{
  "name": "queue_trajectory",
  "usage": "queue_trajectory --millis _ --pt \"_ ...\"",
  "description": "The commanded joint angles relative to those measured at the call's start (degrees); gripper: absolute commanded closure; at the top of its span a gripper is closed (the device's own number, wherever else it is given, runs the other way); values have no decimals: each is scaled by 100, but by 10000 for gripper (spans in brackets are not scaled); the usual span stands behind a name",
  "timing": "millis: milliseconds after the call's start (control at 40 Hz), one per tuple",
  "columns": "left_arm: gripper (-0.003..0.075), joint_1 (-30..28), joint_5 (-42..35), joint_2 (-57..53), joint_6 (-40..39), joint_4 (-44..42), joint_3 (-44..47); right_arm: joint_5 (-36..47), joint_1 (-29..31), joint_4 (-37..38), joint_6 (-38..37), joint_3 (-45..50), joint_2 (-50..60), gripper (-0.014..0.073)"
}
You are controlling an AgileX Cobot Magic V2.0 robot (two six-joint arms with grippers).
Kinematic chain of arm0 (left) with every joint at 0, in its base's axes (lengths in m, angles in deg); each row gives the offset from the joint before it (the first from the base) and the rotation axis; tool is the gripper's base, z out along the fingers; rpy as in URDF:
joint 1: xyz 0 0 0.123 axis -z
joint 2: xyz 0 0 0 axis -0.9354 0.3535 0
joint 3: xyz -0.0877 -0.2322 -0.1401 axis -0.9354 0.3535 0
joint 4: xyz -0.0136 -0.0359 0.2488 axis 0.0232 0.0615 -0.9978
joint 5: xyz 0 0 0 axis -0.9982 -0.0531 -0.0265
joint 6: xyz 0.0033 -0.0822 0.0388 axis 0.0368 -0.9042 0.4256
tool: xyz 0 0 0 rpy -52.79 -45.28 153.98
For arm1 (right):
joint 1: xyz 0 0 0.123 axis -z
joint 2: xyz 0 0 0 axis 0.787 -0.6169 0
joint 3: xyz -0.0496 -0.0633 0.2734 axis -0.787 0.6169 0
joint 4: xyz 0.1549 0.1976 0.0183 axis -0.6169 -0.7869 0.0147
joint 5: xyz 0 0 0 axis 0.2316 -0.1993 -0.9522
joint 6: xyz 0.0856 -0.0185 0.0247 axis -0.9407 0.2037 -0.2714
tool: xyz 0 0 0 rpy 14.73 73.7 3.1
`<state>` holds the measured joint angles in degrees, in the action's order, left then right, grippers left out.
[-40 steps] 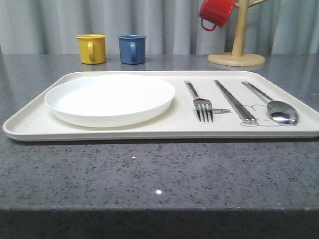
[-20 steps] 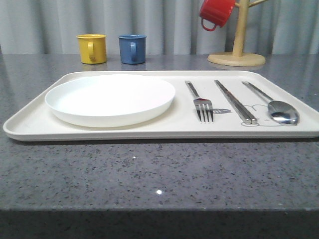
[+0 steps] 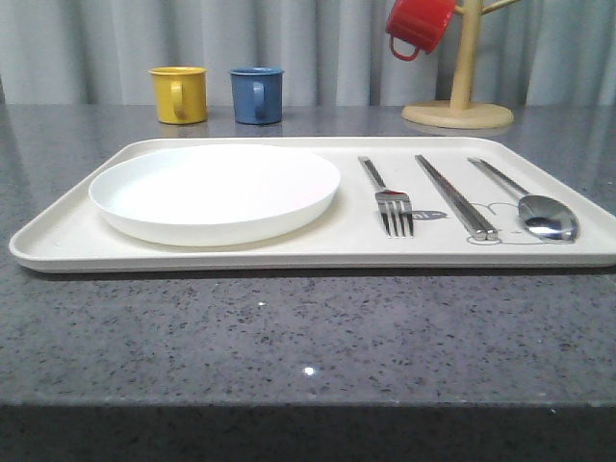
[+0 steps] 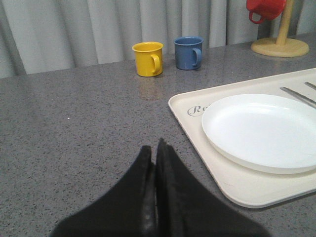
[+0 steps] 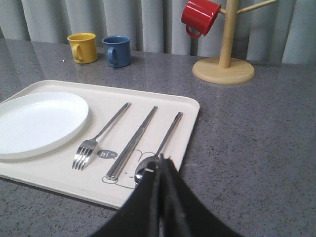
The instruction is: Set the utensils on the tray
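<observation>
Nearest, the left gripper point(image 4: 156, 148) and right gripper point(image 5: 162, 160) have fingers pressed together, holding nothing; beyond, a cream tray point(image 3: 192, 255) on the grey table point(image 3: 289, 337) carries a white plate point(image 3: 216, 191), fork point(image 3: 388, 197), chopsticks point(image 3: 455, 196), spoon point(image 3: 534, 204); farthest, yellow mug point(image 3: 179, 93), blue mug point(image 3: 256, 94), red mug point(image 3: 420, 24) hanging on a wooden stand point(image 3: 460, 91).

Soft even light, sharp focus

Staged dining setup. A speckled grey stone bench point(image 3: 308, 327) carries mugs point(image 3: 179, 93) and a wooden mug tree point(image 3: 458, 87). Pleated grey curtains point(image 3: 308, 38) form the backdrop.
</observation>
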<state>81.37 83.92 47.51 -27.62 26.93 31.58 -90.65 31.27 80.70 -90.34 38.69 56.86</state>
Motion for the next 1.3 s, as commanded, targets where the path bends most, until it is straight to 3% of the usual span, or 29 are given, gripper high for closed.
queue_trajectory --millis 0,250,425,1274 --pt "738 -135 -816 -159 -27 -33 213 497 -1 97 72 -136 -49 662" --pt "738 -733 -1448 -1209 -27 -33 1459 497 -1 97 72 -136 -49 662" --pt "738 -955 -2217 -1195 -27 3 2050 492 -1 97 72 -136 -49 662" --pt "738 -955 -2072 -1195 -27 3 2034 498 -1 97 72 -136 -49 662"
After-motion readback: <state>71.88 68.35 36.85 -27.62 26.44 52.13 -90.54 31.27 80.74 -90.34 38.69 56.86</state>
